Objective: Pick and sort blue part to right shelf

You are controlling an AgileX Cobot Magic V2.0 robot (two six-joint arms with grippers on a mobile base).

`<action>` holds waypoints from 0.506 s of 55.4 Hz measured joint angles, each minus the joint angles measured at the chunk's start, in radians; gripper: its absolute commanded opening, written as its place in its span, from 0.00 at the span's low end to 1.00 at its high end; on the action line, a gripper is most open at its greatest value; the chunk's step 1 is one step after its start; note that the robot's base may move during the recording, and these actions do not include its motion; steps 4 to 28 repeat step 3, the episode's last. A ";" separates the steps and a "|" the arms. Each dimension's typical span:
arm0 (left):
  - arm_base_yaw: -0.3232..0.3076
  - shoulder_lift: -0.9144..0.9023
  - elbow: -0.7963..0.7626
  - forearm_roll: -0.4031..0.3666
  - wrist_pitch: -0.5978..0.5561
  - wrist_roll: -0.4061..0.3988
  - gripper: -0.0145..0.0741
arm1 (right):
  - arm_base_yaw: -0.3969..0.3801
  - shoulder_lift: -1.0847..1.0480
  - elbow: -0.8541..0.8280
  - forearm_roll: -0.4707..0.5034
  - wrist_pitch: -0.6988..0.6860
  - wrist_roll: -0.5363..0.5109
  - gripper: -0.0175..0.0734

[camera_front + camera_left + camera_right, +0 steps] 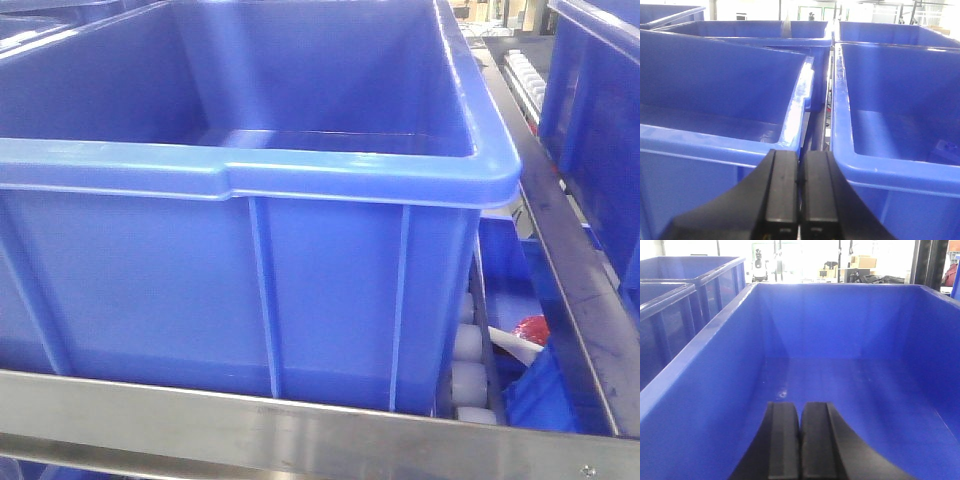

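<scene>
Both grippers, left (799, 200) and right (800, 445), were pressed together, empty; five bins (730, 100) stood ahead of the left. Only the front view showed the shelf's steel rail (250, 425).

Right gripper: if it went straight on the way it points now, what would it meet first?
Probably the bin's far inner wall; the right gripper, jaws shut, points along its bare floor. Depth is unclear.

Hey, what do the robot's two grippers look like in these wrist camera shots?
Both look alike: the left gripper and right gripper each have two matte black, flat rectangular fingers that flare into a wider black base. No cables, labels or markings show.
</scene>
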 measured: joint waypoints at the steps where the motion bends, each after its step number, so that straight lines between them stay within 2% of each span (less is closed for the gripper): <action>1: 0.000 0.000 0.000 0.000 0.000 0.000 0.30 | 0.000 0.000 0.000 0.000 0.000 0.000 0.26; 28: 0.000 0.000 0.000 0.000 0.000 0.000 0.30 | 0.000 0.000 0.000 0.000 0.000 0.000 0.26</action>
